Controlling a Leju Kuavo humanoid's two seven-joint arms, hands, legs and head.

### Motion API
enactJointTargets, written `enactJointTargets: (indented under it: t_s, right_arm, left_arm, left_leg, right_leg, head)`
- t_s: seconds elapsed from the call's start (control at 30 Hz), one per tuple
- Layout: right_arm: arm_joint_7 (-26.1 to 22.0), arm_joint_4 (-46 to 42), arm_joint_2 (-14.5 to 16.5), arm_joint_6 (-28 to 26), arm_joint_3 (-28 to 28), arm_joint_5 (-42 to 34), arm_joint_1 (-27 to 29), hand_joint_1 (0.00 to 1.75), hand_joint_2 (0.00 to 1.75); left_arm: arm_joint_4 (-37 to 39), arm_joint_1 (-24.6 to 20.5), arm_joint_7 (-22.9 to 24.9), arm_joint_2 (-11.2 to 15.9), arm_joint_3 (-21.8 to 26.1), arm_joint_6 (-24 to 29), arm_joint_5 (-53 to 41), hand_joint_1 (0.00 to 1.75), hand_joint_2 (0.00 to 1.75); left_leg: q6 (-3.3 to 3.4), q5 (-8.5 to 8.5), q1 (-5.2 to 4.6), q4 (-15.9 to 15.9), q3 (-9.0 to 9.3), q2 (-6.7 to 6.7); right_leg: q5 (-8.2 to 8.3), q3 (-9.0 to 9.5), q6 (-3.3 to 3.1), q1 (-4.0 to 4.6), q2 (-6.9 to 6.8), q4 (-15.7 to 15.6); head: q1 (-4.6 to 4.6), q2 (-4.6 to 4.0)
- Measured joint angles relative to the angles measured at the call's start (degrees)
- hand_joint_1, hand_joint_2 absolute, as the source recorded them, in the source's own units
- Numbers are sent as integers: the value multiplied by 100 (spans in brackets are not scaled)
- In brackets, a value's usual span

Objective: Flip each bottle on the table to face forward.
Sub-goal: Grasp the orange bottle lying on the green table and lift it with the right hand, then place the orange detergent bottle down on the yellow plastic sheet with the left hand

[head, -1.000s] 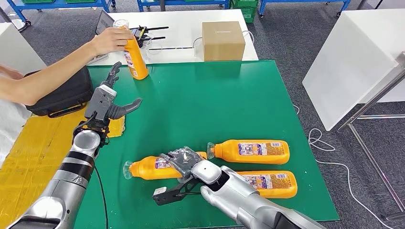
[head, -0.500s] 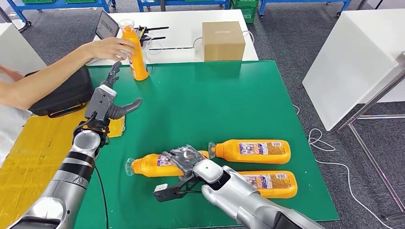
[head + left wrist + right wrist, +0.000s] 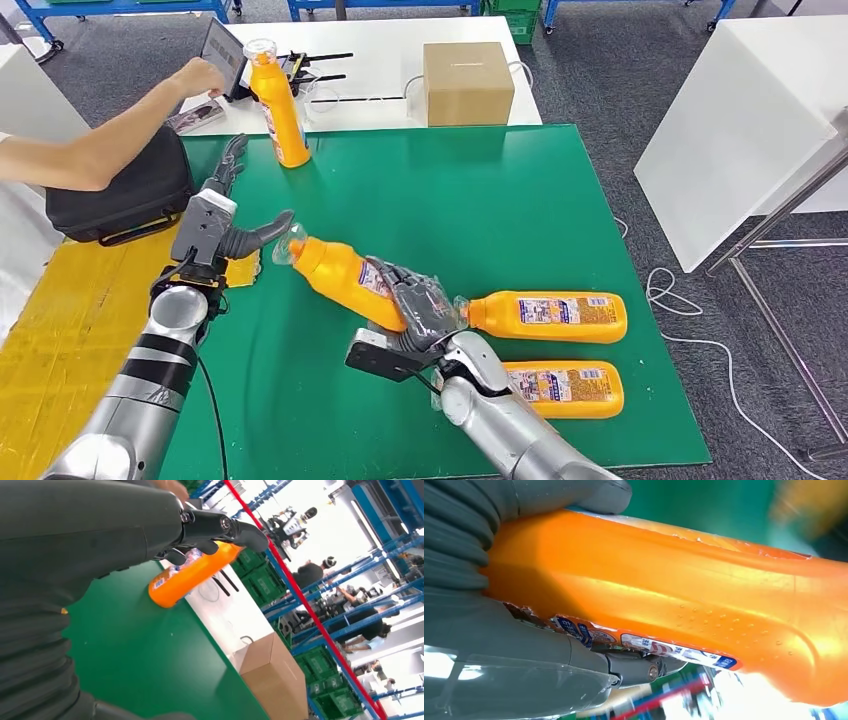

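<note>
Bottle (image 3: 345,280) lifted off mat — tilted, gripped in right hand (image 3: 420,310)

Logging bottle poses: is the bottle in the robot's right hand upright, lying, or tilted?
Tilted. The right hand grips the bottle off the green table, cap end raised toward the left hand.

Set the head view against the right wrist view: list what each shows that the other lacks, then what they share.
Head view alone: the upright bottle at the table's far edge, two lying bottles, the left hand open above the table, a person's hand and the cardboard box.

Right wrist view alone: droplets on the held bottle's orange wall and its label close against the fingers.

Both: the green table and the right hand gripping the tilted bottle, lifted off the table.
</note>
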Motion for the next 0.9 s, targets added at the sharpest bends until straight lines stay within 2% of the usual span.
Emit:
enactJointTargets:
  t_s: [0.13, 0.33, 0.5, 0.77, 0.83, 0.9]
  right_arm:
    - [-760, -915, -17, -379, -469, -440, 498, 175, 175]
    - [-1378, -2003, -28, -452, -778, -1195, 997, 175, 175]
    - [-1590, -2621, -48, -488, -1062, -1830, 1219, 175, 175]
    - [-1630, -2978, -92, -427, -1299, -2094, 1321, 175, 175]
    - [-1641, -3008, -92, -368, -1376, -2273, 1323, 175, 175]
    - [-1662, -3022, -94, -310, -1479, -2392, 1312, 175, 175]
  left_arm:
    - [11, 57, -14, 33, 1, 112, 74, 0, 175]
    - [102, 70, -15, 5, 85, 274, 463, 0, 175]
    - [181, 65, 125, 8, -17, -365, 473, 0, 175]
    - [197, 62, 193, 14, -234, -702, 538, 0, 175]
    - [165, 80, 258, 18, -311, -1143, 888, 0, 175]
    - [73, 129, 332, 37, -428, -1857, 1520, 0, 175]
  left_leg:
    - [0, 0, 0, 0, -3, 0]
    - [0, 0, 0, 0, -1, 1]
    - [0, 0, -1, 0, -2, -1]
    - [0, -1, -1, 0, -1, 3]
    - [0, 0, -1, 0, -2, 2]
    - [0, 0, 0, 0, -4, 1]
  right_leg:
    - [0, -3, 0, 0, 0, 0]
    - [0, -4, 0, -1, 1, -1]
    - [0, -3, 0, -1, -1, -2]
    - [0, -5, 0, 0, 2, -2]
    - [0, -5, 0, 0, 1, -2]
    - [0, -4, 0, -1, 1, -1]
  head:
    - [-1, 0]
    - [-1, 0]
    - [0, 0]
    - [-2, 0]
    - [-2, 0]
    - [-1, 0]
